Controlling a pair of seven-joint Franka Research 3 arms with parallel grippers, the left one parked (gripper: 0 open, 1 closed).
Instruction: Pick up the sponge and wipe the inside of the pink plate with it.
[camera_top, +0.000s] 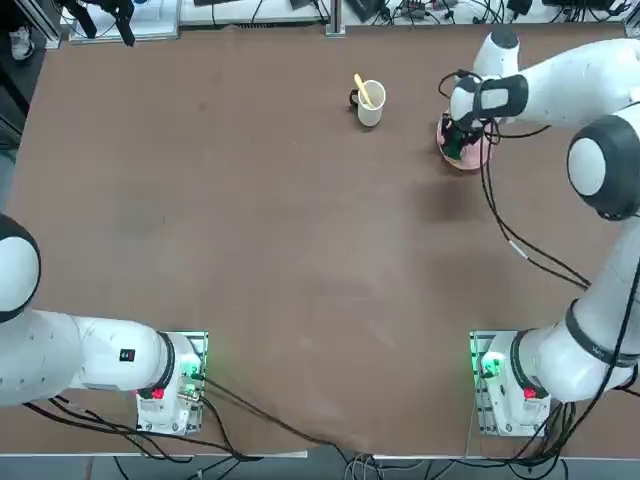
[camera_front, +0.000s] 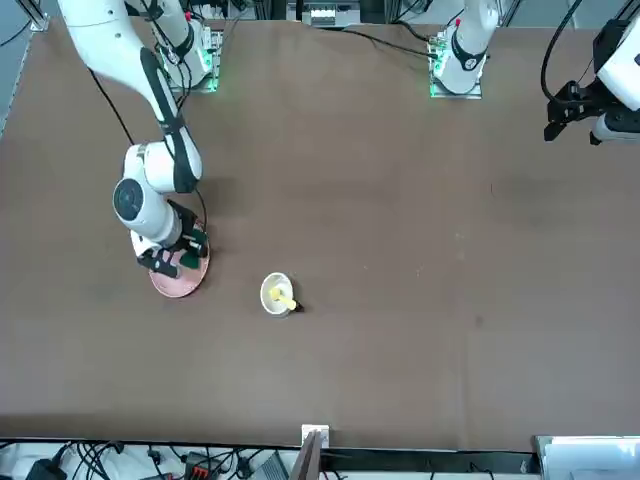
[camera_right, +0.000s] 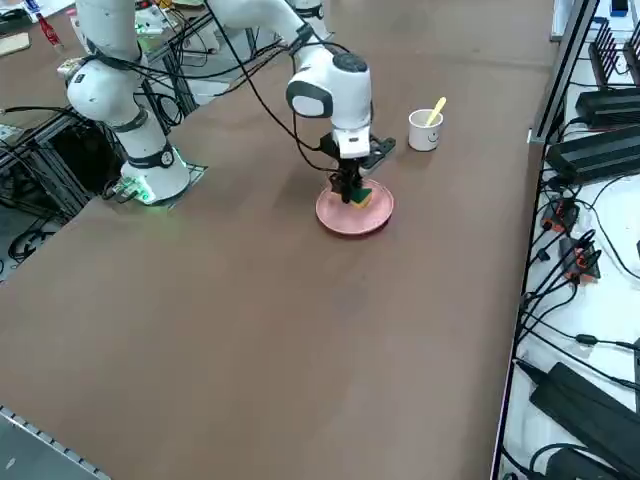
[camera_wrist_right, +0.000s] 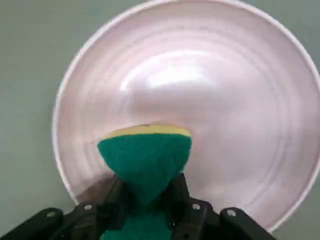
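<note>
The pink plate (camera_wrist_right: 225, 100) lies at the far right of the table (camera_top: 250, 250), also seen as the plate (camera_right: 350, 218) and the plate (camera_front: 178, 282). My right gripper (camera_wrist_right: 147, 197) is shut on the sponge (camera_wrist_right: 145, 160), whose green body is pinched narrow between the fingers and whose yellow layer presses against the plate's inside near its centre. In the right side view the gripper (camera_right: 352, 192) points straight down into the plate with the sponge (camera_right: 360, 195) at its tip. From overhead the plate (camera_top: 472, 158) is mostly hidden under the wrist.
A white mug (camera_top: 370, 103) with a yellow stick in it stands on the table a little to the left of the plate, also seen as the mug (camera_right: 425, 130). The right arm's cables (camera_top: 520, 245) trail over the table toward its base.
</note>
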